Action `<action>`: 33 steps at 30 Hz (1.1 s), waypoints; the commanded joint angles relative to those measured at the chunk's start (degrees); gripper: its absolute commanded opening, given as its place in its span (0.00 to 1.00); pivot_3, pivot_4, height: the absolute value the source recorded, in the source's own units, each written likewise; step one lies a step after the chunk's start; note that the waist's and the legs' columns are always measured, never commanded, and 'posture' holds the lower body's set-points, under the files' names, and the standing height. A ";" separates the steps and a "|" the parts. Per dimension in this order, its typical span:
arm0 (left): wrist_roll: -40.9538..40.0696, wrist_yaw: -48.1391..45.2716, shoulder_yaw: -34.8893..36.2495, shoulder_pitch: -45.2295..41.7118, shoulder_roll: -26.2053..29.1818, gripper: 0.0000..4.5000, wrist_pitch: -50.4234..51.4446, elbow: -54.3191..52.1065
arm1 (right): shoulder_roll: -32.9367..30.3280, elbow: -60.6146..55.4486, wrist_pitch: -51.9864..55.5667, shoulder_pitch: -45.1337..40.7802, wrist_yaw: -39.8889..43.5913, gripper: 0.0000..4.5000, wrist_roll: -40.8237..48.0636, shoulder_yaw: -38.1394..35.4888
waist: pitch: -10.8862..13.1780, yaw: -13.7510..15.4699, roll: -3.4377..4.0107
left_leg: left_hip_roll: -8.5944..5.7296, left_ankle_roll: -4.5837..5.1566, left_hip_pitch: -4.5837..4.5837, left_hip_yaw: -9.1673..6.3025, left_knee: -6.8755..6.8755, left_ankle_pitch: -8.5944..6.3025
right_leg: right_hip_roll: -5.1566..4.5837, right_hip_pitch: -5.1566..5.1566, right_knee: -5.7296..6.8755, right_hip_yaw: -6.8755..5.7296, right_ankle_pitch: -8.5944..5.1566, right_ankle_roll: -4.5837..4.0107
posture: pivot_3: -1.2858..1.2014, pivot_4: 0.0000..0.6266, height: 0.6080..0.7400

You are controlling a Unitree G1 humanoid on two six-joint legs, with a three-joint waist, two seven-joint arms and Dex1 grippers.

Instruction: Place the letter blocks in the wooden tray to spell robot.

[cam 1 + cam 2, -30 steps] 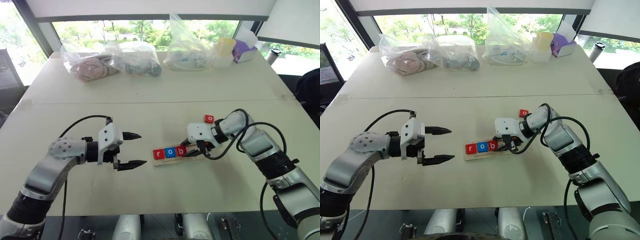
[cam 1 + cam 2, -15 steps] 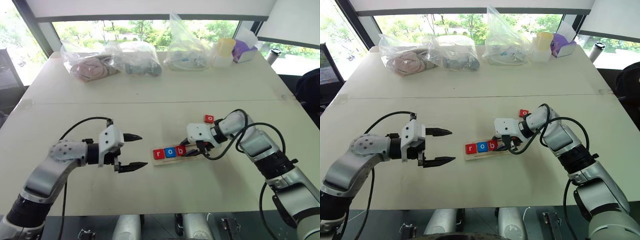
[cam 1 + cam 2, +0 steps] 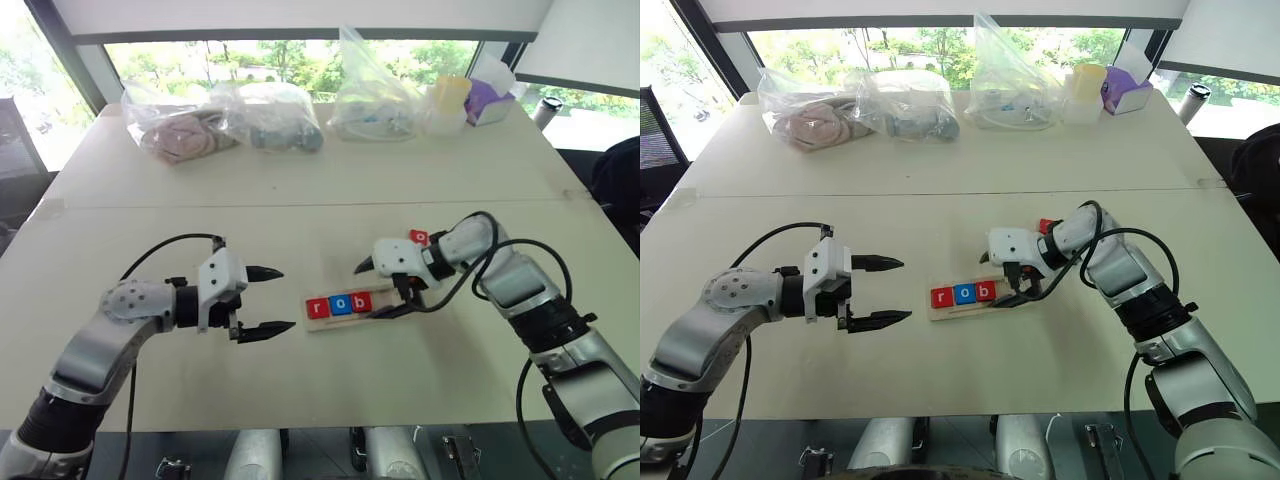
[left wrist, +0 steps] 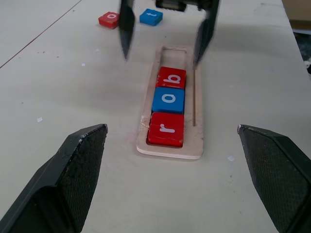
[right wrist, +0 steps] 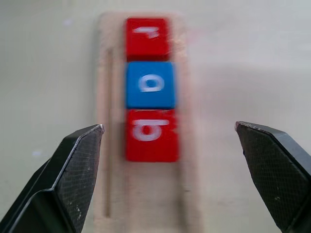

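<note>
Three letter blocks, r (image 4: 165, 129), o (image 4: 168, 100) and b (image 4: 170, 77), seated in the wooden tray (image 4: 198, 143) per left wrist view; two far slots bare, red o (image 4: 109, 19) and a blue block (image 4: 150, 16) loose beyond. Left gripper (image 3: 263, 300) spread, empty. Right wrist view: right gripper (image 3: 1001, 279) released over b. Head view: tray mid-table. Next: fetch red o, set flush against b.

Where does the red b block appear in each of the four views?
Left eye view: red b block, third in the wooden tray.
Right eye view, right of the blue o block.
Left wrist view, beyond the blue o.
Right wrist view, nearest tile.
Shared landmark: the blue o block.
</note>
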 commanded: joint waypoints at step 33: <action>-2.14 3.38 2.23 -4.38 -6.49 1.00 -1.37 0.24 | 23.59 -6.97 56.26 2.99 -60.88 0.99 -1.39 -24.55 | -0.07 -0.04 0.03 | 0.00 -0.01 -0.03 -0.05 -0.13 0.03 | 0.02 -0.06 0.05 0.00 0.06 0.07 | 0.52 0.24 1.00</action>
